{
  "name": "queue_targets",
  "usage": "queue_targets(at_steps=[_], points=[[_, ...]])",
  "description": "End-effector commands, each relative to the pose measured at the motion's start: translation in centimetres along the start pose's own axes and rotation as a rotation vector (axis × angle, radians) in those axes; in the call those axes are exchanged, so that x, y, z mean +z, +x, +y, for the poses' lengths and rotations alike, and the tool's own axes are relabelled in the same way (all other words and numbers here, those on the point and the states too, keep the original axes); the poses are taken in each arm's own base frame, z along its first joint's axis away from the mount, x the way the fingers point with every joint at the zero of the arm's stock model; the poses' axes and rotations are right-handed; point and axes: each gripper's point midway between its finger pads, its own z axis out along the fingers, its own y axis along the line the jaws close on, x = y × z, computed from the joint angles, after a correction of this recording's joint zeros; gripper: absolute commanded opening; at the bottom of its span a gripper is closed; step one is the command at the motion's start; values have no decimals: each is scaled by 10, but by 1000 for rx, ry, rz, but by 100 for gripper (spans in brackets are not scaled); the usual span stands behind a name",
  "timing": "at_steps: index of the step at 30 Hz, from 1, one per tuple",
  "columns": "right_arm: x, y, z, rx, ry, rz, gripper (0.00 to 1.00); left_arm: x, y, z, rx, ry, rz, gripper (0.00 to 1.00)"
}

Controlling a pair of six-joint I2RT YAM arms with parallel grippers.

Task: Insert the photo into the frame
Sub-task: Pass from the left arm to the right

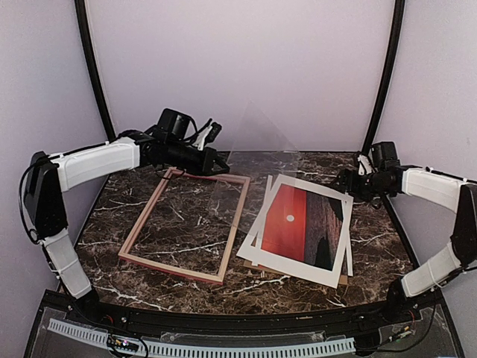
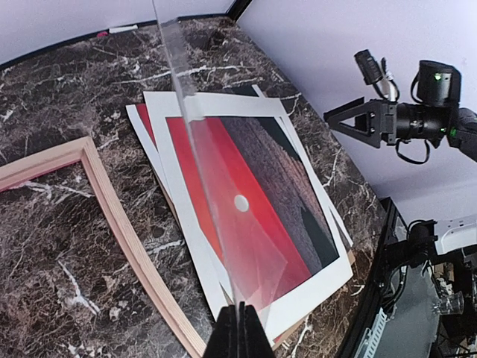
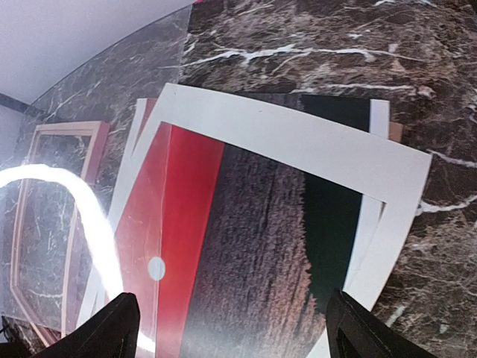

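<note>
**One pane lifted, one print waiting beside one frame**

Pale, plain walls (image 1: 238, 60) close in a single table (image 1: 376, 242) of dark brown marble-look stone with white veins, and two white-and-black arms reach over it from either side.

One frame (image 1: 145, 218) lies flat on the table's left half. It is a thin-railed rectangle of pale wood with a pink-red edge, and bare marble shows through it.

One clear, rigid pane (image 1: 261, 142) stands tilted above the frame's far right corner. The left gripper (image 1: 221, 165) is clamped tight on its thin edge.

Just right of the frame lies a loose, skewed stack. On top is one white mat board (image 1: 287, 267) with a rectangular cut-out. Under it is the one photo (image 1: 294, 216), a red-orange sky with a small white sun and dark land. A brown backing board (image 3: 396, 133) peeps out from beneath.

The right gripper (image 1: 344, 179) hovers at the stack's far right corner, jaws spread wide and holding nothing.
</note>
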Motion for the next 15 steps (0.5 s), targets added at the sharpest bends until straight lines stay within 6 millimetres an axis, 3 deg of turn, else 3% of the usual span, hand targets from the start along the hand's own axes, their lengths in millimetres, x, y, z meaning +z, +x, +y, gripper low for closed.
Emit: queue_targets(at_steps=[1, 12, 15], points=[[7, -5, 44, -27, -178, -9, 87, -40, -4, -26, 28, 95, -68, 0], [55, 27, 125, -40, -444, 114, 92, -64, -10, -51, 21, 231, -158, 0], [68, 31, 133, -27, -484, 139, 93, -66, -9, -53, 78, 232, -160, 0]])
